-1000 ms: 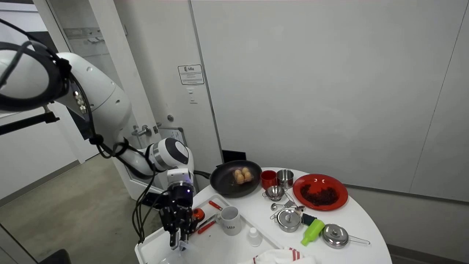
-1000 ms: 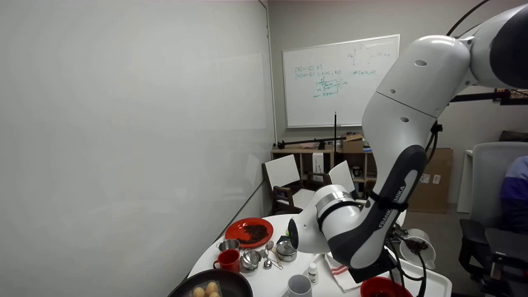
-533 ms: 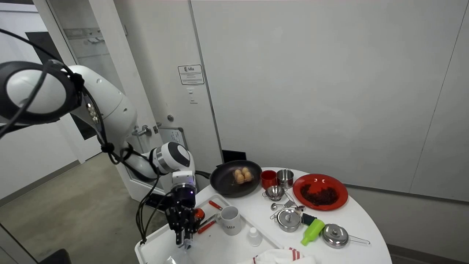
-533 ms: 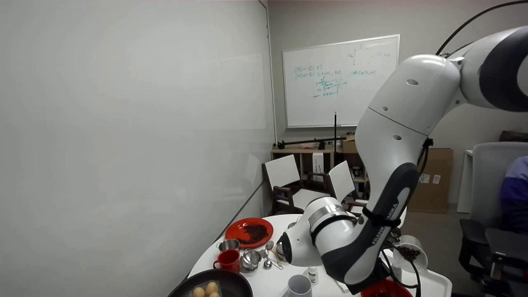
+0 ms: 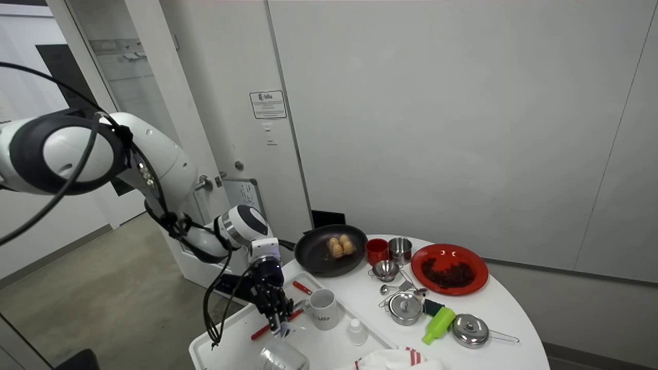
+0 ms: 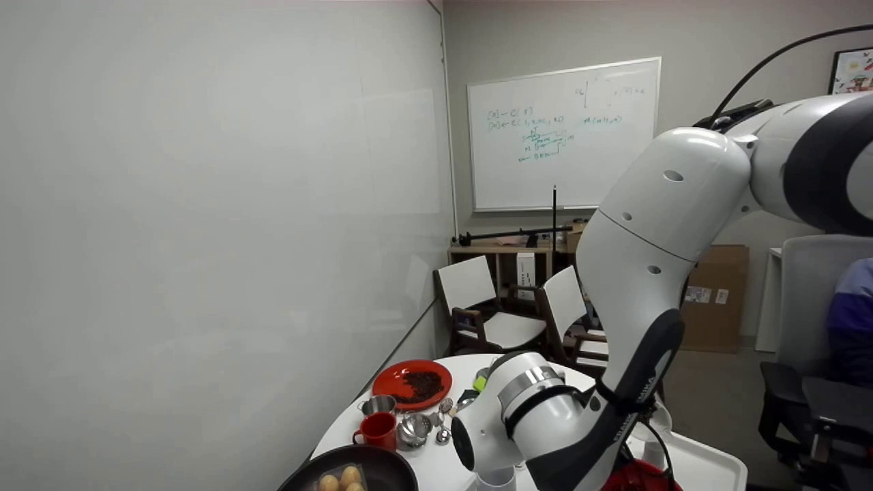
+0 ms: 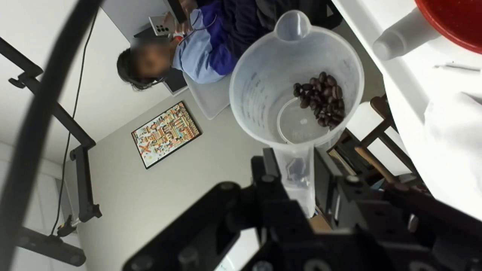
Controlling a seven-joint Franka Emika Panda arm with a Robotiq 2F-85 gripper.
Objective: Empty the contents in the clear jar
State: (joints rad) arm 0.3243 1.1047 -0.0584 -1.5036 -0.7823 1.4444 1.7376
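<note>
The clear jar is a see-through plastic measuring jug (image 7: pixel 260 86) with a spout and handle. Dark beans (image 7: pixel 324 99) lie gathered on one side of its inside, so it is tilted. My gripper (image 7: pixel 295 165) is shut on the jug's handle (image 7: pixel 297 177), one finger on each side. In an exterior view my gripper (image 5: pixel 280 330) is above the white tray (image 5: pixel 216 349), with the jug (image 5: pixel 282 357) beneath it at the frame's bottom edge. A red bowl (image 6: pixel 638 476) is partly hidden by the arm; it also shows in the wrist view (image 7: pixel 459 19).
The tray holds a white mug (image 5: pixel 324 310), a white bottle (image 5: pixel 357 332), red-handled utensils (image 5: pixel 259 332) and a striped towel (image 5: pixel 390 358). Beside it stand a pan with eggs (image 5: pixel 321 264), a red plate with dark contents (image 5: pixel 475 257) and metal pots (image 5: pixel 406 308).
The arm has come lower. My gripper and the jug have moved right in an exterior view, over the tray. The beans, earlier visible in an exterior view, are now hidden there behind the arm.
</note>
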